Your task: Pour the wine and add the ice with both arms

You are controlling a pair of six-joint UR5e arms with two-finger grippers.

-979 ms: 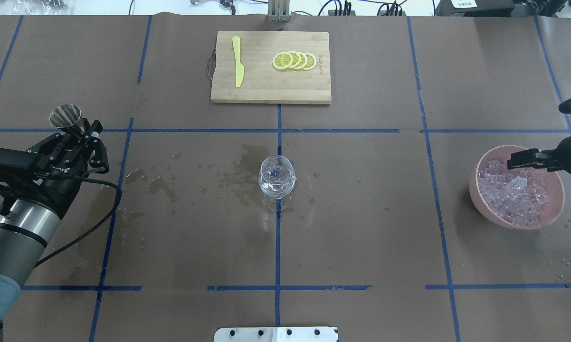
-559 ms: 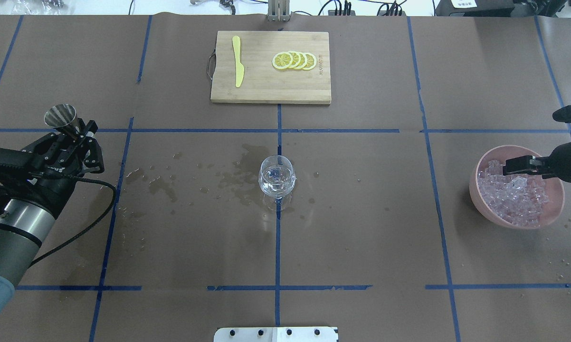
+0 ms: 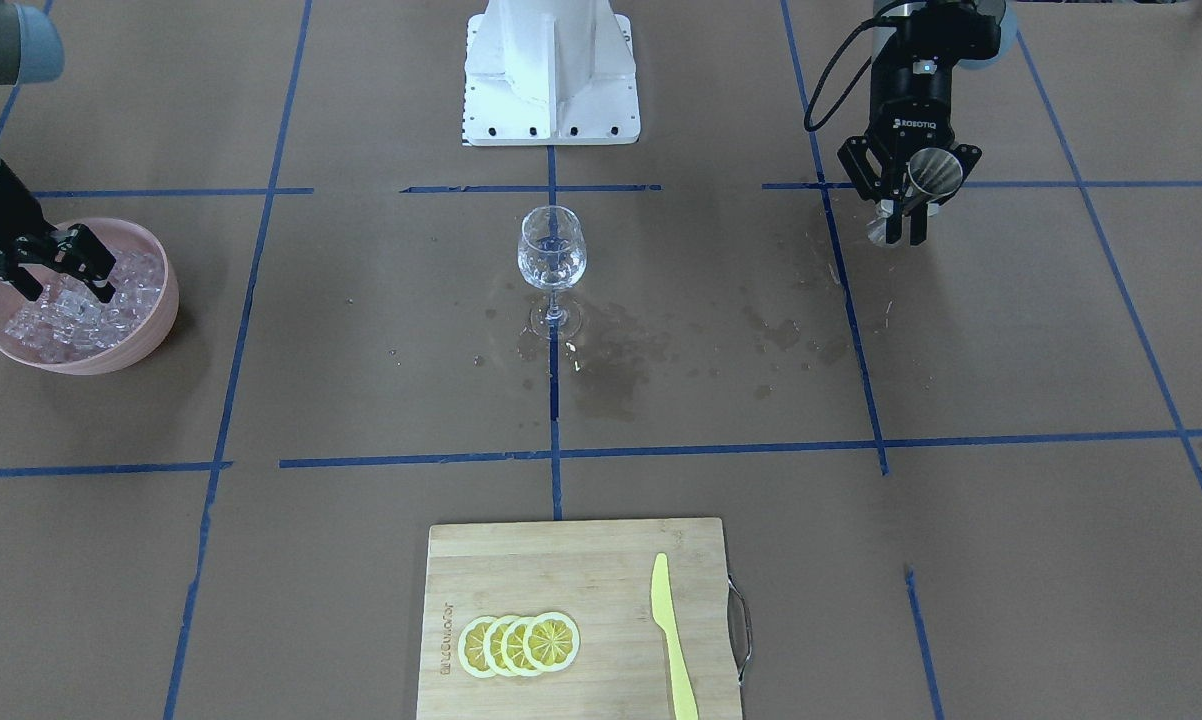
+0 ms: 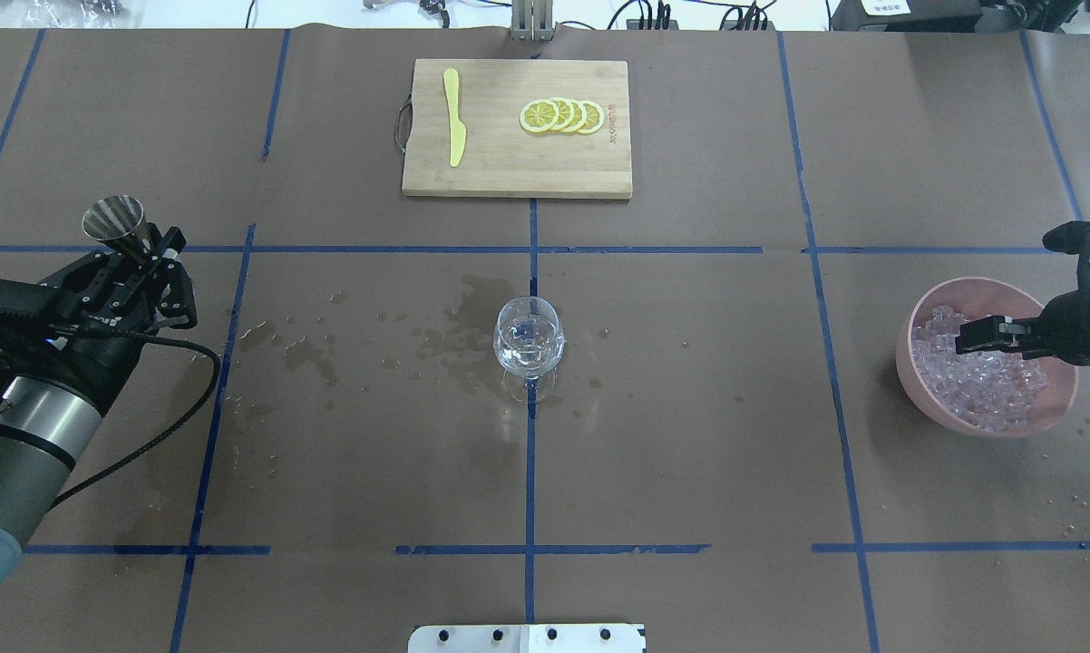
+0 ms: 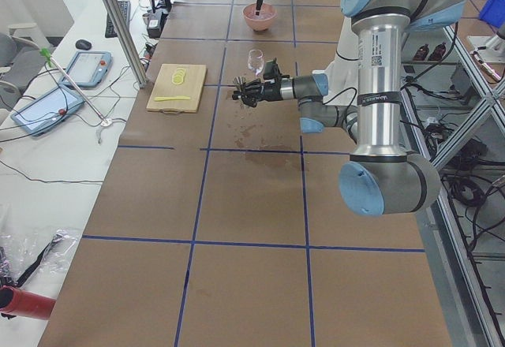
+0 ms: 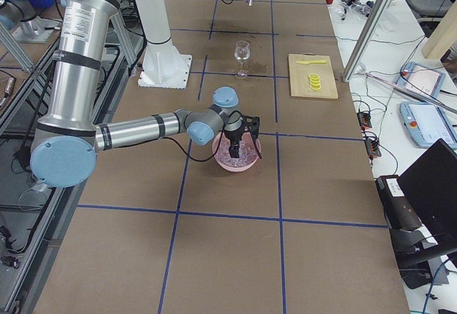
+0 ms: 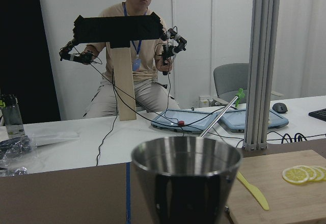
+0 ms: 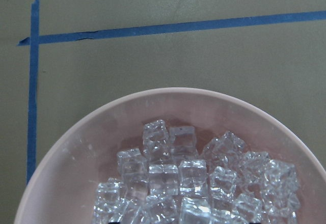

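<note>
A clear stemmed glass (image 4: 528, 340) stands at the table's middle with a little colourless wine in it; it also shows in the front view (image 3: 551, 255). My left gripper (image 4: 150, 252) is shut on a steel jigger (image 4: 115, 220), held tilted at the table's left, well away from the glass. The jigger fills the lower middle of the left wrist view (image 7: 186, 175). My right gripper (image 4: 978, 336) is open, fingers spread just above the ice (image 4: 989, 383) in a pink bowl (image 4: 985, 426). The right wrist view shows the ice cubes (image 8: 183, 183) close below.
A wooden cutting board (image 4: 516, 172) at the far middle carries lemon slices (image 4: 561, 116) and a yellow knife (image 4: 454, 118). Dark wet stains (image 4: 450, 340) lie on the brown paper left of the glass. Blue tape lines grid the table.
My right gripper has moved back and down, closer to the ice in the bowl. My left gripper with the jigger has drifted slightly left.
</note>
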